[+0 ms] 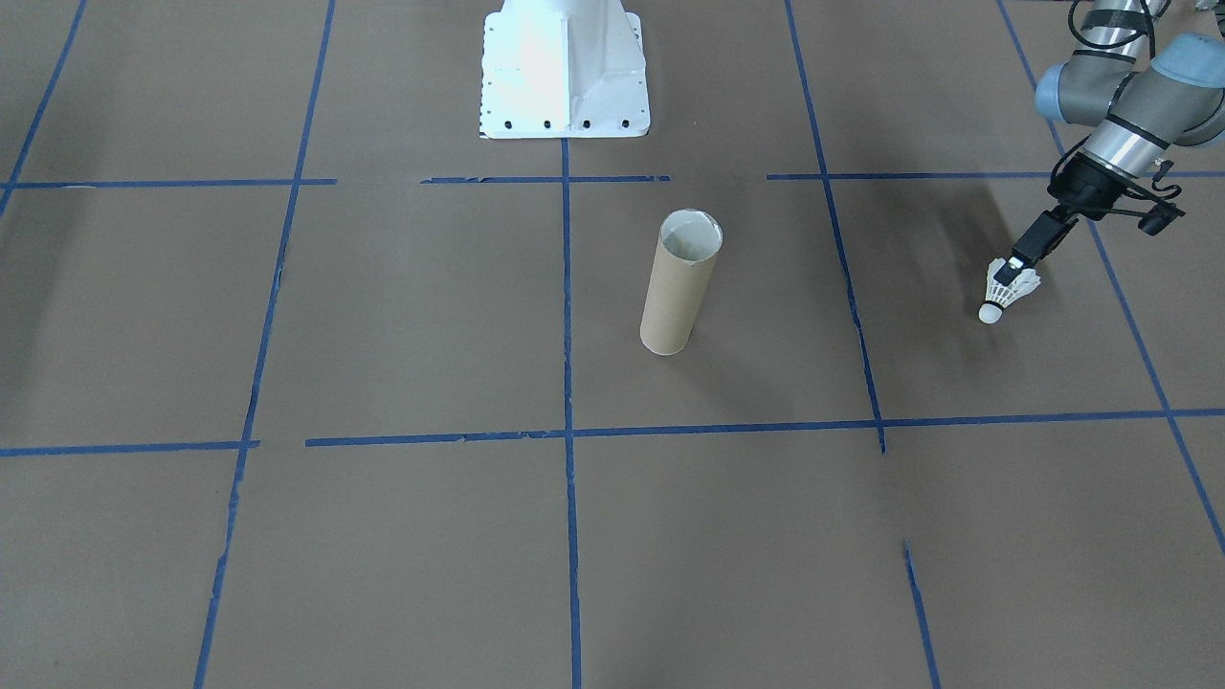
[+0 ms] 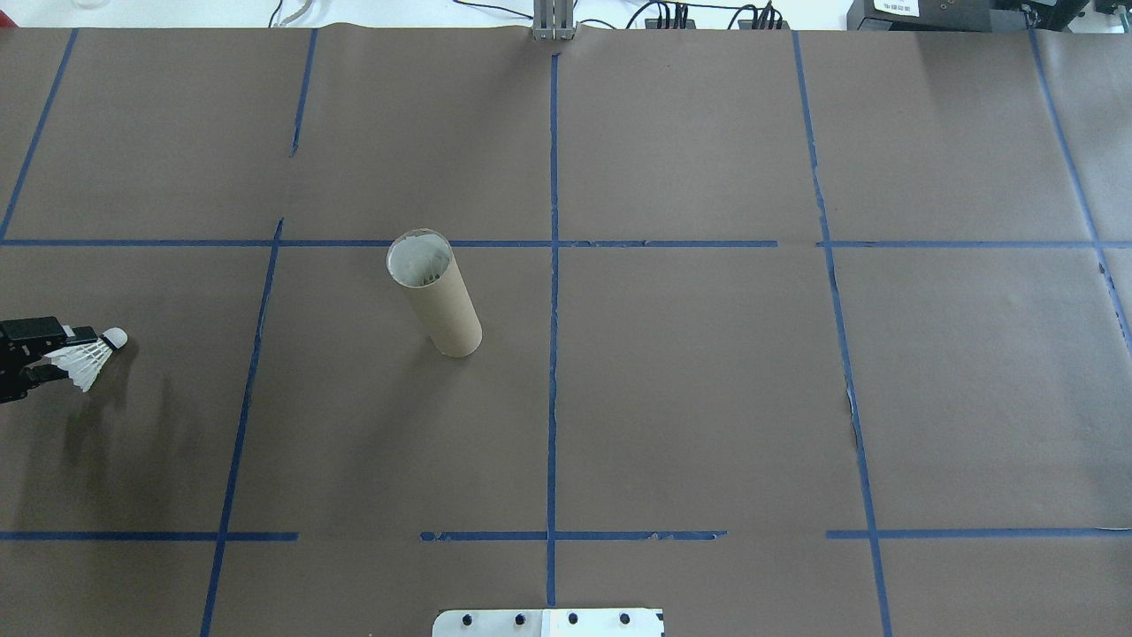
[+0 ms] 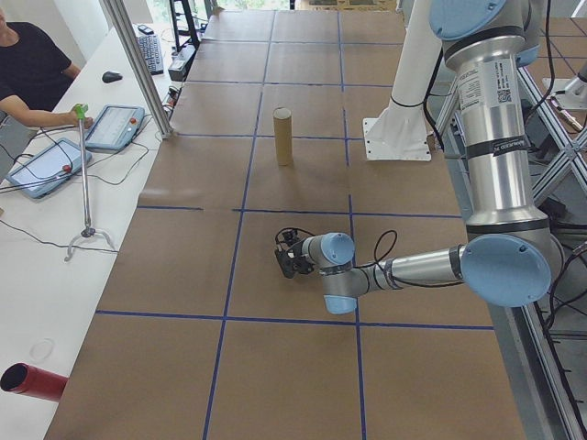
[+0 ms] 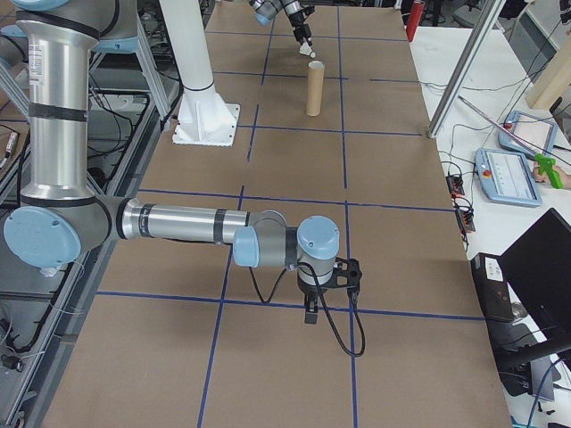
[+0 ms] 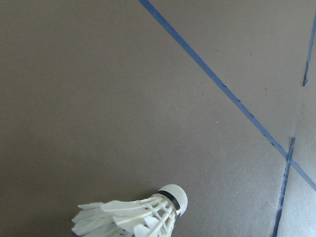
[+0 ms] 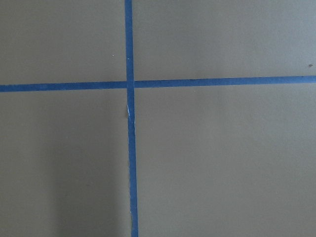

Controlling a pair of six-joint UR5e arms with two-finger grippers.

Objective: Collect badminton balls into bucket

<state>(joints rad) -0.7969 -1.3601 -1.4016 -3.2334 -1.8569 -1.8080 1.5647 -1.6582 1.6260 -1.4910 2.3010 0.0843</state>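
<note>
At the bench's left end: the shuttlecock [image 1: 1005, 291] is pinched at its feathers by the left tool [image 1: 1013, 271], cork tip angled down, above the brown paper.
Shuttlecock, overhead view: it [image 2: 88, 356] is seen at the far left edge, well apart from the tube.
Tube: the cardboard tube [image 1: 678, 283] is stood upright near the bench's middle, open mouth up.
Right tool: it [image 4: 311, 309] is seen only in a side view; whether spread or pressed together cannot be told.
Base plate: the white base plate [image 1: 565, 81] is set behind the tube.
</note>
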